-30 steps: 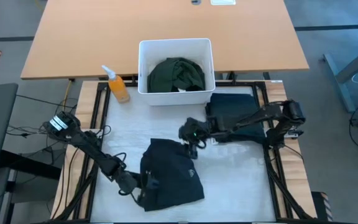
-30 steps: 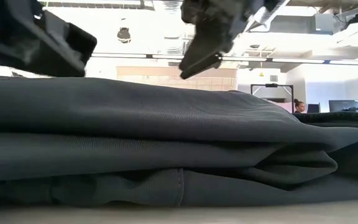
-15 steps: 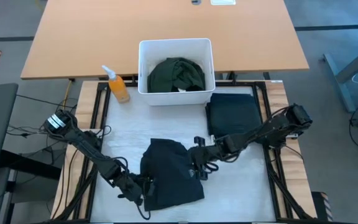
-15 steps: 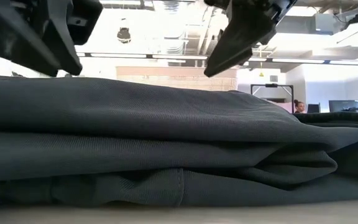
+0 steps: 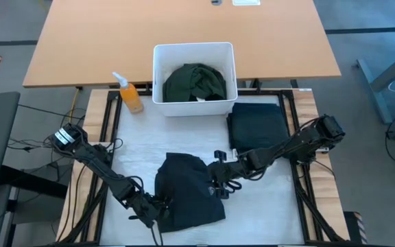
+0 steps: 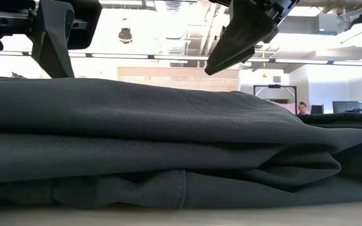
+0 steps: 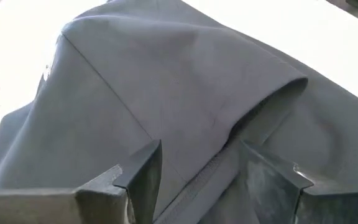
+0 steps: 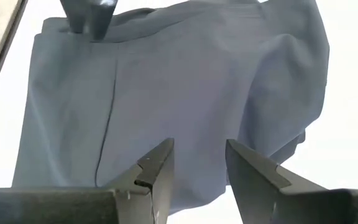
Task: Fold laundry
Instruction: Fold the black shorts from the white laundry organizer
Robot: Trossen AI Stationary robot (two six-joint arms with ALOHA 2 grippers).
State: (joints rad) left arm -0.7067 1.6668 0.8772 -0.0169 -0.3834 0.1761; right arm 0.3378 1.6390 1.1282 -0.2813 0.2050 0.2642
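Standing beside the table [image 5: 184,147], I see the left gripper [image 5: 158,209] at the near-left edge of the black garment [image 5: 187,189], its jaws spread wide with cloth lying between them but nothing pinched. That half-folded garment sits near the front middle of the table. The right gripper [image 5: 219,184] hovers at the garment's right edge, fingers apart and empty. A finished folded dark shirt [image 5: 258,125] lies at the back right, and the dark green laundry [image 5: 195,82] waits in the white bin [image 5: 158,72] at the back edge. To do this fold well, I judge each gripper should pinch only the top layer at matching corners, lift together and lay the cloth across evenly, so the seam stays straight and the lower layers do not drag or bunch.
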